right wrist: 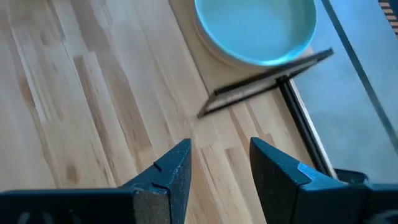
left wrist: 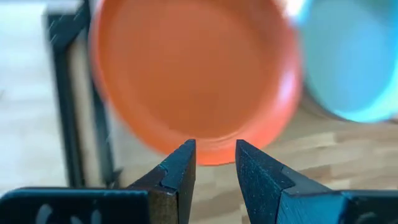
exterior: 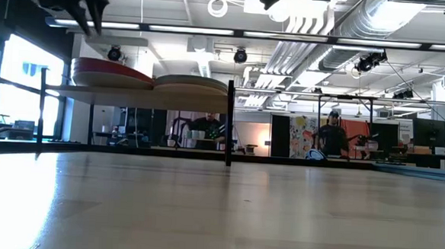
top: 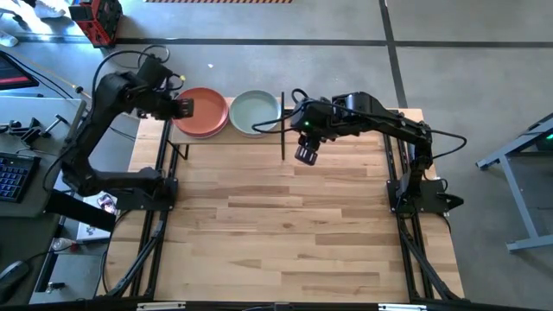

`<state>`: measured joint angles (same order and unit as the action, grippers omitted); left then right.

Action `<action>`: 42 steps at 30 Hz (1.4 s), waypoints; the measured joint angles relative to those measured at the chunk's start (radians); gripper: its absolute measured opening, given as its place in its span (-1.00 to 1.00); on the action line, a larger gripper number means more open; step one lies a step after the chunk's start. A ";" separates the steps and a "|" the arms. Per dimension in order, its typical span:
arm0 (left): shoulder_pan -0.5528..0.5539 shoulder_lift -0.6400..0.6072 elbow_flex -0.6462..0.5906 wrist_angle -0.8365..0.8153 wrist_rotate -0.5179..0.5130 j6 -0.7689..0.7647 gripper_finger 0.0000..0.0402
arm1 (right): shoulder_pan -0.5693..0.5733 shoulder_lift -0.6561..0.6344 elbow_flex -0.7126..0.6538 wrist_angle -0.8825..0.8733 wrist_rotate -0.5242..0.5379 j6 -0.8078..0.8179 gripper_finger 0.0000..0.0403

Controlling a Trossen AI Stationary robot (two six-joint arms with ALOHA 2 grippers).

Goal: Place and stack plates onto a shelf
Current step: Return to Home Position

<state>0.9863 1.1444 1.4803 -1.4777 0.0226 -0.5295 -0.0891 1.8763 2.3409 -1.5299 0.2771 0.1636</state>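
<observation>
The shelf (top: 226,131) stands at the table's far left part, a light board on a black frame. Two stacks of plates rest on it. The orange-topped stack (top: 200,111) is on the left and the pale-green-topped stack (top: 255,112) on the right. In the low view both stacks (exterior: 111,73) (exterior: 190,83) sit flat on the board (exterior: 132,94). My left gripper (top: 184,107) (left wrist: 215,155) is open. It hovers above the left rim of the orange plate (left wrist: 193,68) without touching it. My right gripper (top: 307,154) (right wrist: 219,155) is open over bare table, right of the shelf, with the green plate (right wrist: 255,28) beyond it.
The shelf's black post (top: 282,125) stands between the green stack and my right gripper. The slatted wooden tabletop (top: 285,233) stretches toward the near edge. People (exterior: 207,127) (exterior: 333,130) sit in the room beyond the table.
</observation>
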 joint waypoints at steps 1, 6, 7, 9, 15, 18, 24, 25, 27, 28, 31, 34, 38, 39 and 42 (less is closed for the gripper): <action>-0.025 -0.016 0.000 0.025 0.000 0.022 -0.49 | 0.000 0.000 0.000 0.019 0.000 0.014 -0.31; -0.167 -0.095 0.000 0.136 0.000 0.140 -0.49 | 0.000 0.000 0.000 0.091 0.000 0.104 -0.31; -0.198 -0.112 0.000 0.157 0.000 0.159 -0.49 | 0.000 0.000 0.000 0.098 0.000 0.126 -0.31; -0.257 -0.143 -0.002 0.214 0.000 0.204 -0.49 | 0.000 0.000 0.000 0.110 0.000 0.157 -0.31; -0.392 -0.265 -0.110 0.446 0.067 0.334 -0.49 | 0.005 0.000 0.000 0.160 0.015 0.161 -0.31; -0.437 -0.343 -0.205 0.521 0.114 0.349 -0.49 | 0.015 0.000 -0.003 0.166 0.055 0.172 -0.31; -0.522 -0.551 -0.490 0.732 0.137 0.273 -0.49 | 0.064 -0.002 -0.165 0.340 0.133 0.176 -0.31; -0.533 -0.588 -0.536 0.768 0.137 0.266 -0.49 | 0.070 -0.003 -0.202 0.386 0.116 0.171 -0.31; -0.553 -0.656 -0.617 0.819 0.137 0.265 -0.49 | 0.077 -0.002 -0.274 0.451 0.088 0.172 -0.31; -0.562 -0.687 -0.653 0.844 0.137 0.272 -0.49 | 0.079 -0.002 -0.306 0.482 0.086 0.173 -0.31; -0.586 -0.766 -0.752 0.902 0.137 0.308 -0.49 | 0.079 -0.003 -0.403 0.590 0.087 0.186 -0.31; -0.604 -0.837 -0.847 0.978 0.136 0.338 -0.49 | 0.082 -0.003 -0.491 0.683 0.072 0.195 -0.31; -0.620 -0.912 -0.979 1.095 0.136 0.339 -0.49 | 0.084 -0.003 -0.601 0.824 0.001 0.197 -0.31; -0.623 -0.925 -1.010 1.124 0.135 0.332 -0.49 | 0.084 -0.003 -0.625 0.862 -0.018 0.202 -0.31; -0.630 -0.956 -1.104 1.191 0.133 0.301 -0.49 | 0.084 -0.003 -0.686 0.940 -0.047 0.238 -0.31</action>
<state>0.3564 0.1889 0.3764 -0.2872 0.1557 -0.2288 -0.0051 1.8736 1.6545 -0.5904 0.2306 0.4019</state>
